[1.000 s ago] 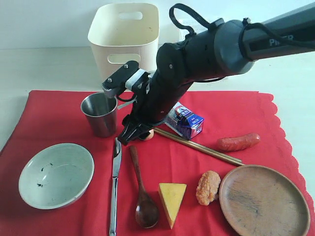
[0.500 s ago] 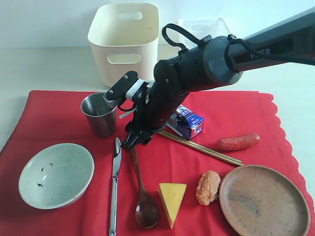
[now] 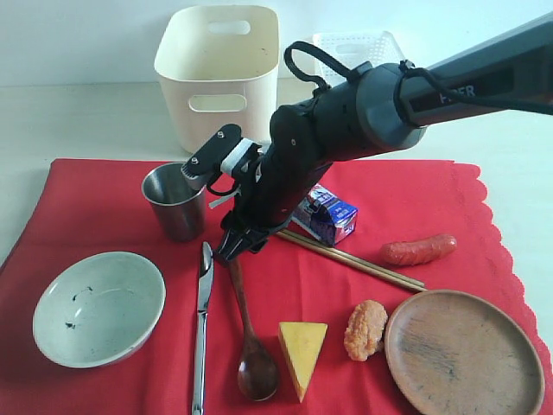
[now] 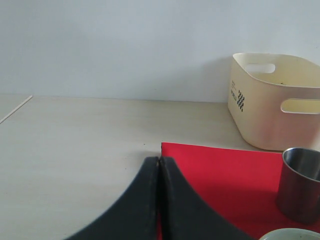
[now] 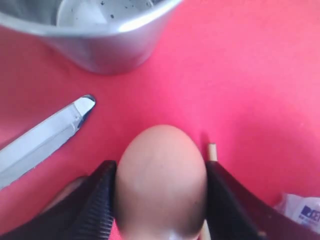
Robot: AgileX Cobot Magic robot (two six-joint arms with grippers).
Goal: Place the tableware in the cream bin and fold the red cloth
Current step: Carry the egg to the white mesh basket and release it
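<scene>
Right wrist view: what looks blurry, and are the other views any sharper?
Right wrist view: the pale brown egg and shiny steel cup are close and soft-focused. Exterior view: even light, mildly soft. Left wrist view: cream plastic bin crisp.

I see the bin [image 3: 220, 69] behind the cloth [image 3: 415, 186]. On the cloth, the bowl [image 3: 98, 307] lies front left, the cup [image 3: 175, 203] behind it, the knife [image 3: 201, 328] and spoon [image 3: 251, 346] to its right, the plate [image 3: 464, 353] front right. The egg [image 5: 160, 180] is between knife tip and chopsticks [image 3: 354, 258].
</scene>
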